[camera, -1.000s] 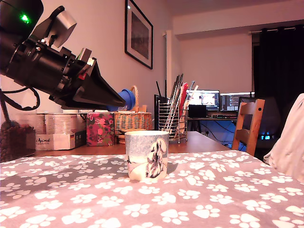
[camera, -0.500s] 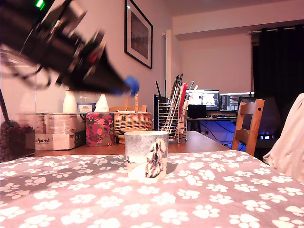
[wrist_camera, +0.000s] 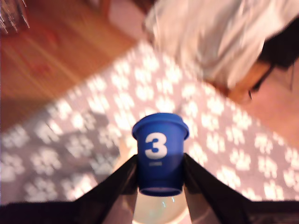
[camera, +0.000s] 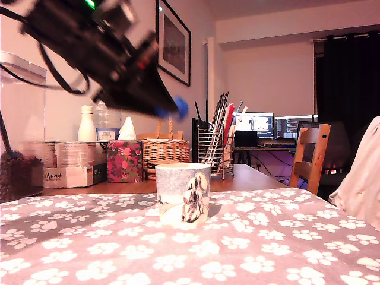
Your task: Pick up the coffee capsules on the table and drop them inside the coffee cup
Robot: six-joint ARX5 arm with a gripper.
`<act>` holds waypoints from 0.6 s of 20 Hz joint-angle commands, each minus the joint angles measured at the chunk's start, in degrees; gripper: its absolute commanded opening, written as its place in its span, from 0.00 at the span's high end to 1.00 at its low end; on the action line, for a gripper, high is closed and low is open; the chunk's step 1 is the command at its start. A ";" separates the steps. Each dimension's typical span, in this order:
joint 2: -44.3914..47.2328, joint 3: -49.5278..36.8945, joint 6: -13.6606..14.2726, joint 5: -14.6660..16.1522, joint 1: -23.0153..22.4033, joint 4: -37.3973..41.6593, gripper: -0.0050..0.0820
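My gripper (camera: 169, 110) hangs high in the exterior view, above and slightly to that view's left of the coffee cup (camera: 183, 195), and it is blurred by motion. It is shut on a dark blue coffee capsule (camera: 180, 107). The wrist view shows the same blue capsule (wrist_camera: 160, 158), marked with a white 3, clamped between my two dark fingers (wrist_camera: 119, 186). Beneath the capsule a pale rim of the cup (wrist_camera: 161, 215) shows. The cup is white-grey with a dark animal figure and stands on the paw-print cloth (camera: 267, 249). No brown-orange capsule is in view.
Behind the cup stand a wire utensil holder (camera: 215, 151), a wicker basket (camera: 165, 151), a floral box (camera: 124, 160) and stacked cartons (camera: 65, 163). A wooden chair (camera: 310, 157) and a pale draped cloth (camera: 362, 178) are at the exterior view's right.
My gripper has risen and swung toward the exterior view's right with the blue capsule, from left of the cup to nearly above it. The cup has not moved.
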 commanded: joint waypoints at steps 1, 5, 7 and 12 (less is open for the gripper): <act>2.69 2.10 0.72 0.02 -0.90 -1.51 0.86; 7.19 6.16 0.94 -2.10 -2.23 -5.38 0.86; 9.46 8.26 0.98 -2.95 -2.40 -8.24 0.86; 13.16 11.30 2.12 -4.37 -2.40 -14.29 0.86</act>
